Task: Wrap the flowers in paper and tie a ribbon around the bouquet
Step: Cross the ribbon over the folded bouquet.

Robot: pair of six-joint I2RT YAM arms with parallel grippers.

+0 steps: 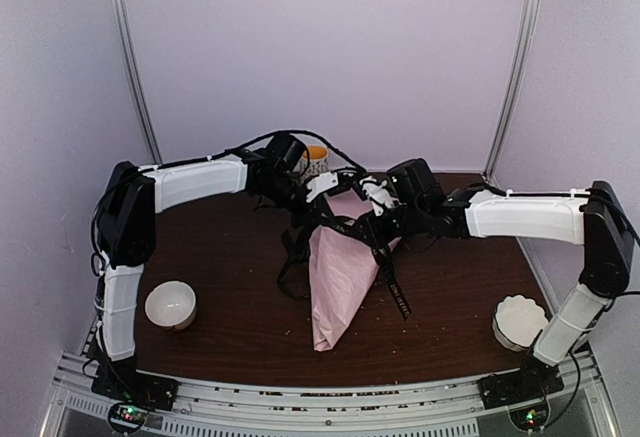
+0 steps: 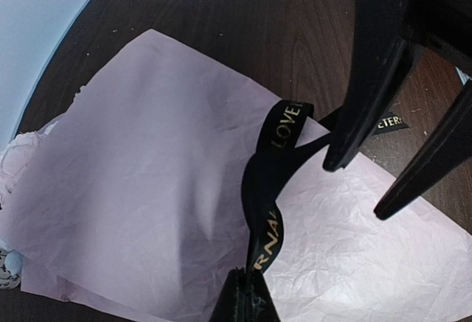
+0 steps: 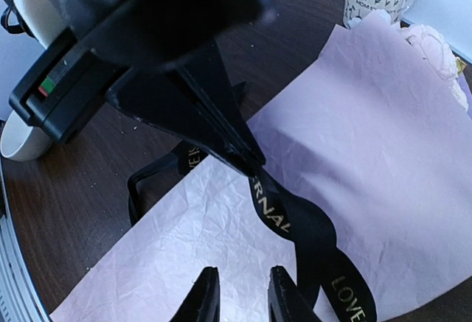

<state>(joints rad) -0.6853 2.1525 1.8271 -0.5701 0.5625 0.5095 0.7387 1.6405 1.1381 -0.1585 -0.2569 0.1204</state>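
Observation:
The bouquet (image 1: 335, 282) lies in the middle of the table as a pink paper cone with its point toward the near edge. The paper (image 2: 147, 175) fills the left wrist view. Pale flowers (image 3: 435, 46) peep out at its wide end. My left gripper (image 2: 247, 298) is shut on the black ribbon (image 2: 269, 189), which twists upward over the paper with gold lettering showing. My right gripper (image 3: 243, 301) hovers just above the paper with a narrow gap between its fingers and only paper showing there. The ribbon (image 3: 317, 233) passes just to the right of its fingers.
A white bowl (image 1: 170, 305) sits at the near left and a fluted white dish (image 1: 520, 322) at the near right. A patterned mug (image 1: 316, 160) stands at the back behind the arms. A ribbon tail (image 1: 400, 302) trails onto the dark table right of the cone.

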